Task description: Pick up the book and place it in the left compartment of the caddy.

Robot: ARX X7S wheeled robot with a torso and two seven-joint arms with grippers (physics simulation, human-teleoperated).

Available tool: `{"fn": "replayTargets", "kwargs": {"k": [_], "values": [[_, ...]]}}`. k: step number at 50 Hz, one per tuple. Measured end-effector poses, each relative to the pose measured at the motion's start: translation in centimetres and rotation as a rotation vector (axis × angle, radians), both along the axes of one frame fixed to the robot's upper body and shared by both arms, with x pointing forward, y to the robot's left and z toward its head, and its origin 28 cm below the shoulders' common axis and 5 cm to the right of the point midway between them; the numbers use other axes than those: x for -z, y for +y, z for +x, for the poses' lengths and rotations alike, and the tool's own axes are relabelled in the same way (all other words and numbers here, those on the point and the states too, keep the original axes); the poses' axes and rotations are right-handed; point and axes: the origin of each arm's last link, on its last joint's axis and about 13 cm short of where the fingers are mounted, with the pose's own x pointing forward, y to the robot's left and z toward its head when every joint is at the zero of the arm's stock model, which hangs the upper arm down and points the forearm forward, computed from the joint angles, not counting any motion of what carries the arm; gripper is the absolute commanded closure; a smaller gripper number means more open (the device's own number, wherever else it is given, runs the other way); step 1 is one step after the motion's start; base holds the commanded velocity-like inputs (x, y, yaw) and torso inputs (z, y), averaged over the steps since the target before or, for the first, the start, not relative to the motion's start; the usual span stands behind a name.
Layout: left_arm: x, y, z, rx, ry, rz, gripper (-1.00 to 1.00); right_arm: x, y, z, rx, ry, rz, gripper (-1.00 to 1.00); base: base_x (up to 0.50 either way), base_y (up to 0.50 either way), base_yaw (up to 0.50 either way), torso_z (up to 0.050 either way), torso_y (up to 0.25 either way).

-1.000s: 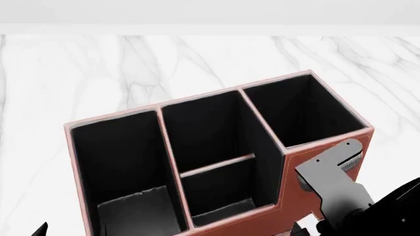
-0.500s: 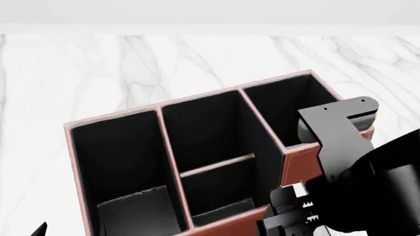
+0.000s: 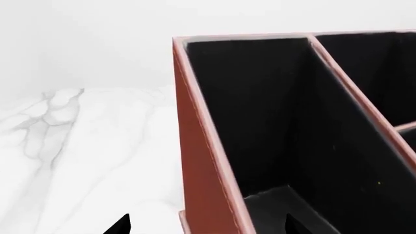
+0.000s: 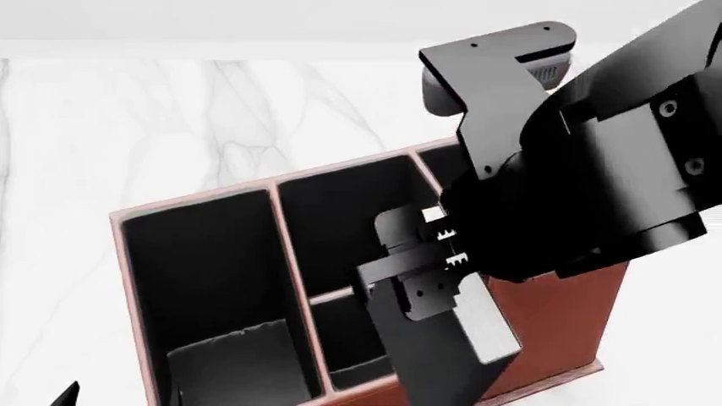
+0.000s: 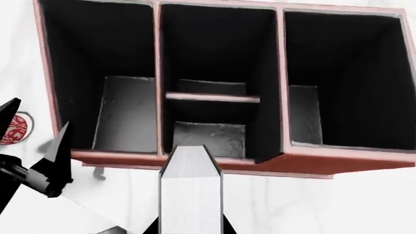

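Observation:
The reddish-brown caddy (image 4: 587, 321) stands on the marble top, also in the right wrist view (image 5: 351, 163). Its left compartment (image 4: 203, 271) is the wide undivided end bay, also in the right wrist view (image 5: 104, 73) and the left wrist view (image 3: 260, 122). My right gripper (image 4: 434, 275) is shut on the book (image 4: 434, 368), black-covered with white page edges, and holds it in the air over the caddy's front middle. In the right wrist view the book (image 5: 190, 190) shows edge-on between the jaws of the right gripper (image 5: 190, 226), over the middle bay's front wall. My left gripper (image 3: 206, 226) is open, low beside the caddy's left wall.
The middle bay (image 5: 215, 63) is split by a divider (image 5: 213, 97), and another deep bay (image 5: 344, 78) lies at the far end. A red-patterned object (image 5: 13, 129) shows partly beside the caddy. My left arm (image 5: 32, 170) is near the caddy's left front corner.
My right arm has risen and swung left over the caddy, bringing the book into the head view. The left gripper and the caddy have not moved.

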Motion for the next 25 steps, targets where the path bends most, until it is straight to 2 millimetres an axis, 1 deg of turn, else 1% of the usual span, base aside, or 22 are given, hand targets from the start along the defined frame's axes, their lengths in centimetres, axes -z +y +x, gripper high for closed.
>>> {"fn": "replayTargets", "kwargs": {"k": [12, 25], "values": [[-0.1, 0.1, 0.1, -0.002, -0.001, -0.002, -1.00, -0.7, 3.0, 2.5, -0.080, -0.022, 0.018, 1.00, 0.00, 0.00, 0.00, 0.000, 0.001], [-0.1, 0.1, 0.1, -0.003, -0.002, -0.001, -1.00, -0.3, 6.0, 4.2, -0.155, -0.018, 0.034, 1.00, 0.00, 0.00, 0.00, 0.000, 0.001]]}}
